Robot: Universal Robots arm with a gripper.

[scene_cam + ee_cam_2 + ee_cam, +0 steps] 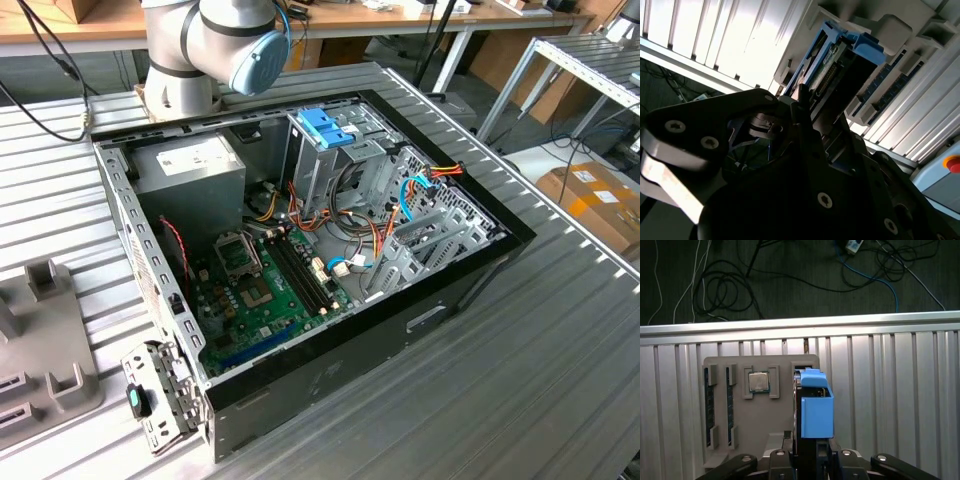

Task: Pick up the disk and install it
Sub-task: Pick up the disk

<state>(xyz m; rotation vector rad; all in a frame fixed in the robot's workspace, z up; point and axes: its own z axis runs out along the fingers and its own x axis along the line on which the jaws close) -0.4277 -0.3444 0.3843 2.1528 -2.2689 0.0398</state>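
We see the gripper (pixel 812 449) clenched on the disk (pixel 817 412) in the first wrist view, grasping it by its flat sides. The disk stands on edge, framed in light-blue plastic, over a grey parts tray (pixel 782 415) that also bears a processor chip (pixel 759 382) and two memory sticks (pixel 709 405), on a ribbed metal table (pixel 890 405). Whether the disk's far end sits in the tray's slot, we cannot tell. In the exterior view, the open computer case (pixel 330 372) lies on the table with its motherboard (pixel 260 290) exposed, just in front of the arm (pixel 200 40).
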